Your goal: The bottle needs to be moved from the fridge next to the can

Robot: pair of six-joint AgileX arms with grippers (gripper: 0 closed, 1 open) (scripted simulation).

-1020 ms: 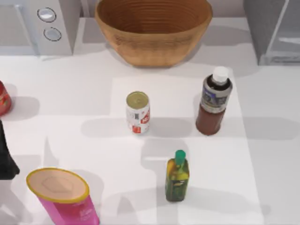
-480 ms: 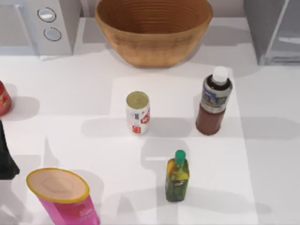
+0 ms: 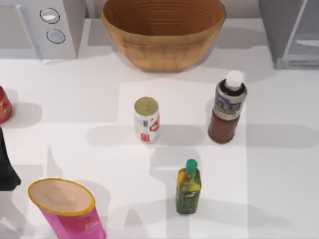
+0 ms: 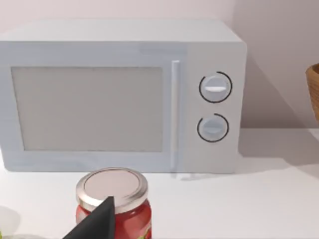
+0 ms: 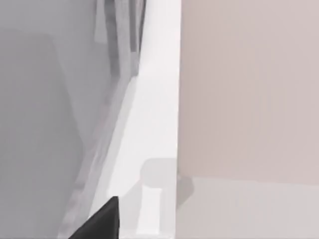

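Observation:
The bottle [image 3: 228,107], dark reddish-brown with a white cap and a grey-blue label, stands upright on the table, right of centre. The can [image 3: 146,119], white with red markings and a gold top, stands upright to its left, a clear gap between them. The grey fridge [image 3: 279,30] sits at the back right corner, its lighter door panel [image 3: 304,30] beside it. My left arm [image 3: 6,167] rests at the table's left edge, far from both. A dark part of my left gripper [image 4: 94,225] shows before a red jar. My right gripper [image 5: 99,223] is beside the fridge's grey wall [image 5: 45,124].
A wicker bowl [image 3: 163,30] stands at the back centre, and a microwave with two knobs [image 3: 50,25] at the back left. A green-capped bottle [image 3: 188,186] stands in front of the can. A pink tub [image 3: 67,209] sits front left, a red jar [image 3: 3,104] at the left edge.
The bottle, can and left arm have stayed put. Only the shadow edge on the table's right side has crept leftward.

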